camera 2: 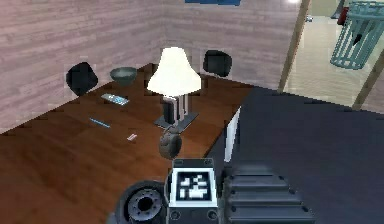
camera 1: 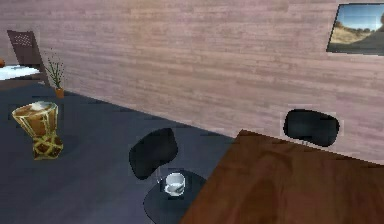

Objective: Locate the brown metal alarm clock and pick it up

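Brown wooden tabletop (camera 2: 60,150) lies under the fingers (camera 2: 140,205) at the arm side view's bottom edge; I cannot tell whether they hold anything. Just beyond them stands a small dark rounded thing (camera 2: 170,147), possibly the alarm clock. Farther out from the fingers are a cream-shaded lamp (camera 2: 173,72), a bowl (camera 2: 123,73) and a black chair (camera 2: 82,77). The forward view adds a mug (camera 1: 175,183) on a chair seat (camera 1: 155,205) and a wall picture (camera 1: 360,28).
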